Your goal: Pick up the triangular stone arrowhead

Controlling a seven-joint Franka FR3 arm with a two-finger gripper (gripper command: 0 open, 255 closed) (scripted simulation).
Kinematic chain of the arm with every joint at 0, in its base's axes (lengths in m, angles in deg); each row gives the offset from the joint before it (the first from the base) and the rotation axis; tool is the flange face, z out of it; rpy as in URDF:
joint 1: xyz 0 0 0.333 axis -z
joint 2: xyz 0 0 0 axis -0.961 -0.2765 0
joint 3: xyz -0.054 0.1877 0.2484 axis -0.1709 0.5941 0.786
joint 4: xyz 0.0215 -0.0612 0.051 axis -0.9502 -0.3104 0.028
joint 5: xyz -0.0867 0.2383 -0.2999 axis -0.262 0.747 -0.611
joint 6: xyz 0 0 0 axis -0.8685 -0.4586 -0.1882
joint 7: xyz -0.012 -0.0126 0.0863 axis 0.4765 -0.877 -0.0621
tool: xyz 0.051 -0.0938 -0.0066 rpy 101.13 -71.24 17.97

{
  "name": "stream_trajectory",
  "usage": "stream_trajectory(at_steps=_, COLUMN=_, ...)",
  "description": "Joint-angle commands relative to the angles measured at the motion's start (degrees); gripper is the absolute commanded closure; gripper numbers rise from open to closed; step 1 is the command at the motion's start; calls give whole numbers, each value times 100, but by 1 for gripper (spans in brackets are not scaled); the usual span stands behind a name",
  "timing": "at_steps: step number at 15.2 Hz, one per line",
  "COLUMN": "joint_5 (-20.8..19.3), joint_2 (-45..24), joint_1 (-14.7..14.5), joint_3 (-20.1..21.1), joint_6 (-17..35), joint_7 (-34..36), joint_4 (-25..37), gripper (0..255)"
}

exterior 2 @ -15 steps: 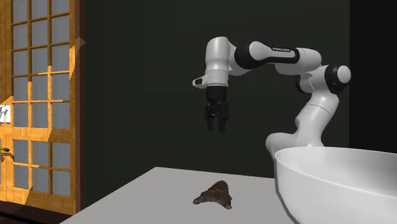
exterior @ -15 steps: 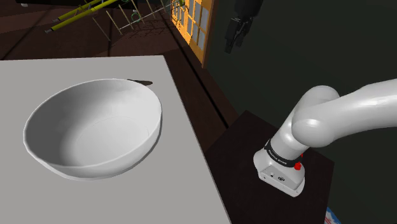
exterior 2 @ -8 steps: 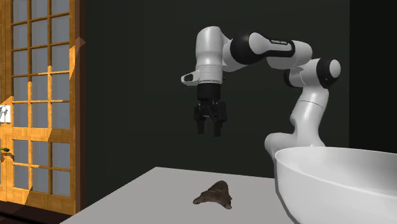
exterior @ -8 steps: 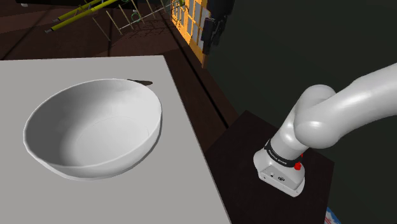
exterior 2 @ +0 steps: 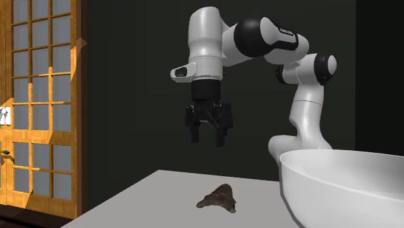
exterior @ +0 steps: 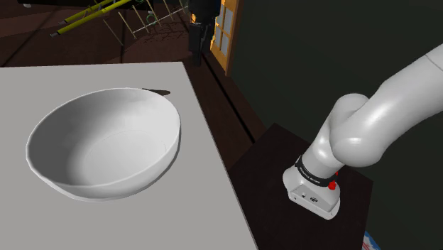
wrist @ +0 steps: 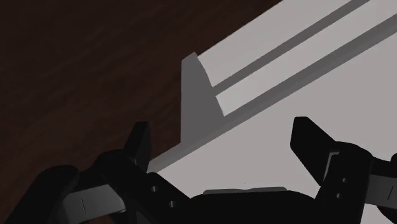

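Observation:
The arrowhead [exterior 2: 219, 197] is a small dark brown triangular stone lying flat on the pale grey table [exterior 2: 152, 194]. In the shoulder view only its tip [exterior: 157, 91] peeks out behind the bowl's far rim. My black gripper [exterior 2: 207, 139] hangs open well above the table, up and a little to the second exterior view's left of the arrowhead, holding nothing. In the shoulder view the gripper [exterior: 196, 55] hovers just past the table's far right corner. In the wrist view the fingers [wrist: 141, 141] stand wide apart over the table's corner [wrist: 191, 83] and dark floor.
A large white bowl [exterior: 103, 142] takes up the middle of the table [exterior: 206, 177], close beside the arrowhead; its rim [exterior 2: 336, 159] shows in the second exterior view. An orange glazed door [exterior 2: 39, 97] stands beyond the table. The arm's dark stand [exterior: 305, 213] is at the shoulder view's lower right.
The arm has swung toward the table, carrying the gripper to the shoulder view's left and the second exterior view's left. Its fingers have spread wider apart. Arrowhead and bowl have not moved.

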Motion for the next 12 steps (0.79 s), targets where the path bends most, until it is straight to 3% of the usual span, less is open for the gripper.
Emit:
stream_trajectory(at_steps=1, joint_5=-9, joint_2=-336, joint_1=-118, joint_3=150, joint_6=-2, joint_7=-20, joint_4=301, gripper=0)
stream_trajectory(at_steps=12, joint_5=-353, joint_2=-2137, joint_1=-785, joint_3=930, joint_6=-301, joint_7=-55, joint_4=2155, gripper=0)
